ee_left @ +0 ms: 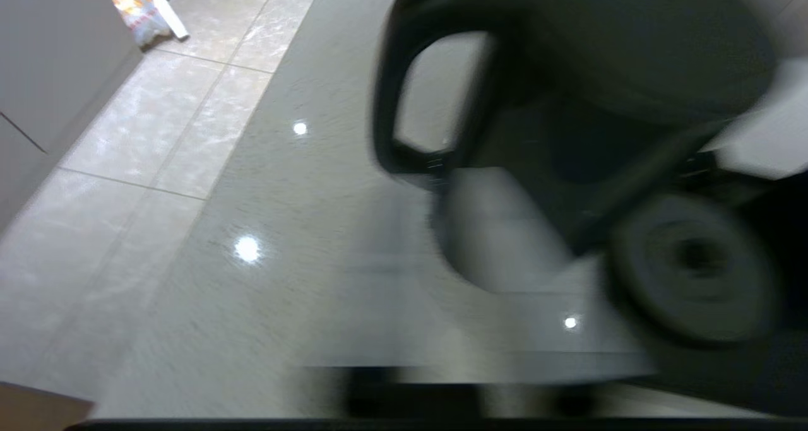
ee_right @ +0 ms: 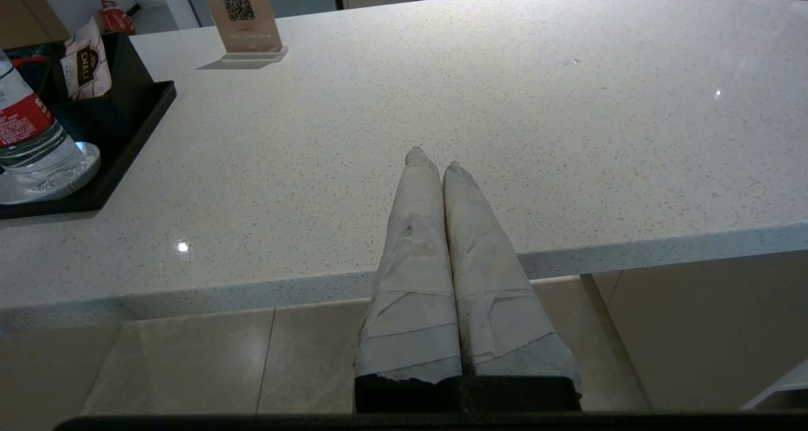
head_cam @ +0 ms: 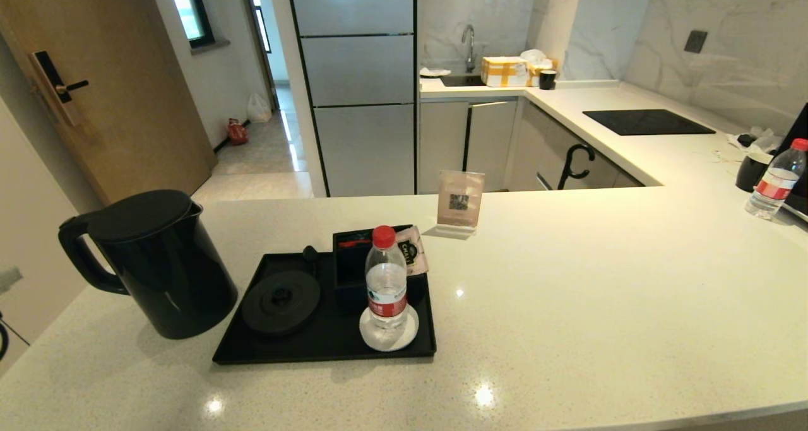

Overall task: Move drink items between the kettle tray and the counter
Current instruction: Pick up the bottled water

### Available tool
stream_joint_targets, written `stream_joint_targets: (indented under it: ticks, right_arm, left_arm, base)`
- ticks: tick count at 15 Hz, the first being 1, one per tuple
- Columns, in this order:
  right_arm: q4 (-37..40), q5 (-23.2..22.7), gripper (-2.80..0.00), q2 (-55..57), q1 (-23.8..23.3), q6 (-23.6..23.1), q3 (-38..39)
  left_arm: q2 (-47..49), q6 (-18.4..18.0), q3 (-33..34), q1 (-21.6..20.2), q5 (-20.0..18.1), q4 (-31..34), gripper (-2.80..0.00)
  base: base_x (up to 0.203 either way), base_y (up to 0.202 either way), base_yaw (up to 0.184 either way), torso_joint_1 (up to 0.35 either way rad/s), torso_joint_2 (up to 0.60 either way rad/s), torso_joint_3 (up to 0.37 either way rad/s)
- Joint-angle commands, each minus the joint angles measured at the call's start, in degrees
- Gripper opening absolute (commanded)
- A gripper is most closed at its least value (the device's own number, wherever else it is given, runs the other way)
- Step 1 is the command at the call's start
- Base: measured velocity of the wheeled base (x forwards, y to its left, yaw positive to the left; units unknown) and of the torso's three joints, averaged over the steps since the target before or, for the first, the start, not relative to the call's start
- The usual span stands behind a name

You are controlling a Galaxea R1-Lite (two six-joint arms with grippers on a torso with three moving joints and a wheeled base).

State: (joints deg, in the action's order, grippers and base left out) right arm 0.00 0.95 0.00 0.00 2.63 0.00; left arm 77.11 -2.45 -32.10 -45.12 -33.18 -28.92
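Observation:
The black kettle (head_cam: 151,264) stands on the counter (head_cam: 568,292), just left of the kettle tray (head_cam: 325,346). On the tray's white coaster (head_cam: 389,336) stands a water bottle (head_cam: 386,279) with a red cap. The round kettle base (head_cam: 281,301) on the tray is bare. A second bottle (head_cam: 775,178) stands at the far right. The left wrist view is smeared; my left gripper (ee_left: 454,254) is close to the kettle's (ee_left: 568,71) loop handle (ee_left: 391,103), not touching it. My right gripper (ee_right: 432,159) is shut and empty over the counter's front edge (ee_right: 568,260), right of the tray (ee_right: 126,134).
A sachet (head_cam: 411,251) leans on the tray's compartment box (head_cam: 350,267). A QR sign (head_cam: 459,200) stands behind the tray. A black mug (head_cam: 751,171) sits by the far bottle, and a glass cooktop (head_cam: 647,122) lies at the back right.

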Motion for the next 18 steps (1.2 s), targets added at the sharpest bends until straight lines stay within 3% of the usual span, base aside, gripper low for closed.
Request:
stream_joint_targets:
  ticks: [1, 3, 5, 7, 9, 11, 13, 14, 15, 16, 18]
  right_arm:
    - [0.0, 0.0, -2.80, 0.1, 0.0, 0.0, 0.1]
    - [0.0, 0.0, -2.80, 0.1, 0.0, 0.0, 0.1]
    - [0.0, 0.0, -2.80, 0.1, 0.0, 0.0, 0.1]
    - [0.0, 0.0, -2.80, 0.1, 0.0, 0.0, 0.1]
    - [0.0, 0.0, -2.80, 0.1, 0.0, 0.0, 0.1]
    - [0.0, 0.0, -2.80, 0.1, 0.0, 0.0, 0.1]
    - [0.0, 0.0, -2.80, 0.1, 0.0, 0.0, 0.1]
    - [0.0, 0.0, -2.80, 0.1, 0.0, 0.0, 0.1]
    - [0.0, 0.0, -2.80, 0.1, 0.0, 0.0, 0.1]
    - [0.0, 0.0, -2.80, 0.1, 0.0, 0.0, 0.1]
    - [0.0, 0.0, -2.80, 0.1, 0.0, 0.0, 0.0]
  left_arm:
    - [-19.4, 4.1, -5.4, 0.0, -0.3, 23.8, -2.80]
    - [-28.7, 8.2, -11.0, 0.1, -0.6, 43.0, -2.80]
    - [-39.0, 6.9, -14.5, 1.4, -0.8, 54.2, -2.80]
    - [-44.3, 5.4, -23.9, 5.6, -1.0, 68.8, -2.80]
    - [-46.9, 5.8, -31.5, 13.7, -0.2, 79.1, -2.80]
    - [-50.9, 6.7, -36.5, 27.6, 5.2, 87.2, -2.80]
    - [-58.2, 7.6, -35.7, 40.9, 16.2, 91.1, -2.80]
    - [-61.0, 8.9, -34.4, 45.2, 22.4, 92.6, -2.80]
    - [-62.6, 10.0, -31.5, 47.3, 28.2, 92.8, -2.80]
    - [-64.3, 10.6, -27.2, 47.2, 30.4, 91.0, -2.80]
    - [-69.2, 11.2, -17.5, 45.8, 30.1, 84.4, -2.80]
  base:
    - [0.000, 0.000, 0.000, 0.000, 0.00, 0.000]
    - [0.000, 0.000, 0.000, 0.000, 0.00, 0.000]
    - [0.000, 0.000, 0.000, 0.000, 0.00, 0.000]
    - [0.000, 0.000, 0.000, 0.000, 0.00, 0.000]
    - [0.000, 0.000, 0.000, 0.000, 0.00, 0.000]
    - [0.000, 0.000, 0.000, 0.000, 0.00, 0.000]
    - [0.000, 0.000, 0.000, 0.000, 0.00, 0.000]
    - [0.000, 0.000, 0.000, 0.000, 0.00, 0.000]
    - [0.000, 0.000, 0.000, 0.000, 0.00, 0.000]
    - [0.000, 0.000, 0.000, 0.000, 0.00, 0.000]
    - [0.000, 0.000, 0.000, 0.000, 0.00, 0.000]
